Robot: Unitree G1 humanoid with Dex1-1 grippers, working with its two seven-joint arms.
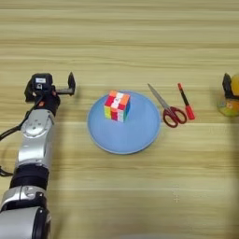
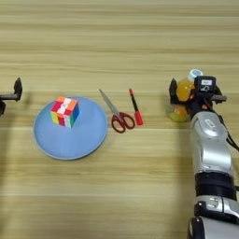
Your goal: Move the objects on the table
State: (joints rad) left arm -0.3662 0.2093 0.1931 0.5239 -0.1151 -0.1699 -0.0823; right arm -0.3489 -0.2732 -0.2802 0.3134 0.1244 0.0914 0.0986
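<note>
Right eye view: the right gripper [image 2: 186, 91] is open at the tilted orange-juice bottle [image 2: 185, 89], base near the desk [image 2: 140, 186]. A loose grip could drop it. The left gripper [image 1: 58, 88] stands apart, idle, beside the plate [image 1: 140, 135] holding the puzzle cube [image 1: 117, 106].

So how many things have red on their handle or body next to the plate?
2. The red-handled scissors lie just right of the blue plate, and the red-and-black pen lies right of the scissors. Nothing seems hidden there.
</note>
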